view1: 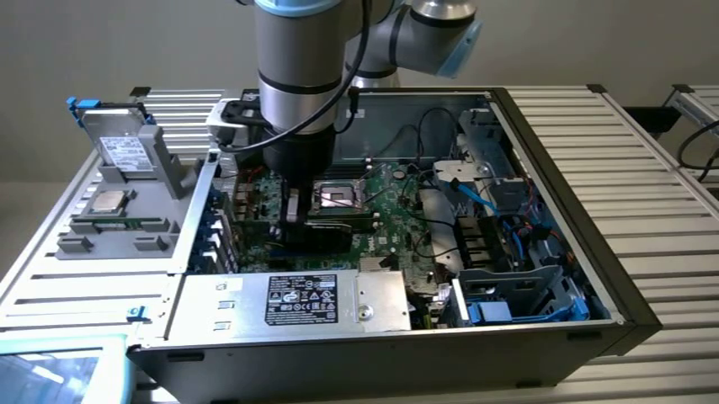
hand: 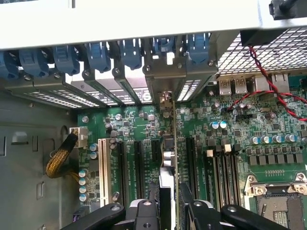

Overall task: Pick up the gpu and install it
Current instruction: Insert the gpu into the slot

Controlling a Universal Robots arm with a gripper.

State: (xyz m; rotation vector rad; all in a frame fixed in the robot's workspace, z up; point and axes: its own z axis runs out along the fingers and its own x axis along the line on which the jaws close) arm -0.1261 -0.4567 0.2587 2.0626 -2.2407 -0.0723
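Green board edge shows between the fingers [hand: 144, 215]: the gpu [hand: 171, 158] stands on edge in the gripper [hand: 171, 211], which we read as clamped on the card's two flat faces, one pad to each side. In the wrist view the card runs straight away from the jaws toward the rear wall of the case, above the motherboard [hand: 139, 122], with black slots [hand: 139, 163] lying on either side of it. Its bracket end [hand: 166, 98] reaches the row of openings under the blue clips [hand: 98, 52]. We look along the card's upper edge, so we cannot tell whether its contact edge is seated in a slot or only hangs over one.

In the exterior view the arm [view1: 298, 67] drops into the open case [view1: 561, 160] at centre-left of the frame, and the gripper sits low over the board, just to the exterior view's left of the socket [view1: 337, 198].

We judge the card light and stiff but thin and fragile. It would tolerate a firm pinch across its flat faces near the upper edge. Pressure on the small components or the contact fingers could damage it, and any twist while it stands in a slot could crack the board.
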